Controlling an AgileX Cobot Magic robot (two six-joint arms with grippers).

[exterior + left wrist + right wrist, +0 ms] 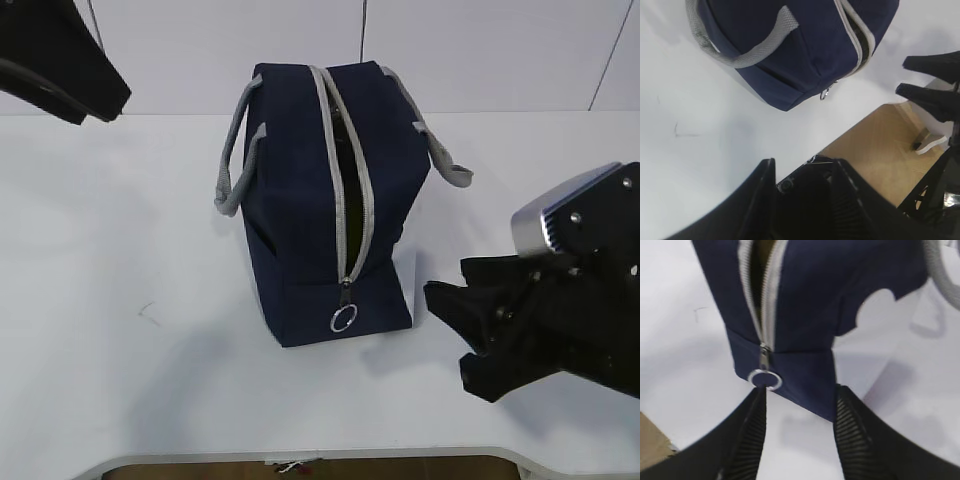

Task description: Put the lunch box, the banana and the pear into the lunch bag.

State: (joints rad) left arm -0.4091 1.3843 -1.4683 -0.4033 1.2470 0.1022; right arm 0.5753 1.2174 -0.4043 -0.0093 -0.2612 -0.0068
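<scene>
Lunch bag point(300, 200) is standing upright at center frame in the exterior view, navy, grey zipper point(345, 150) gaping open. Right wrist view is showing the ring pull point(764, 379) hanging at the bag's near end, just above the right gripper point(799, 440), jaws parted, empty. Left gripper point(800, 200) is sitting low in its own frame, well apart from the bag, part-open, empty.

Ahead of the right gripper point(800, 440), the lunch bag point(805, 315) runs off the wrist picture's top edge, its dark interior behind the parted zipper point(345, 170) unreadable, while the left gripper point(800, 195) is cut by its picture's bottom edge.
</scene>
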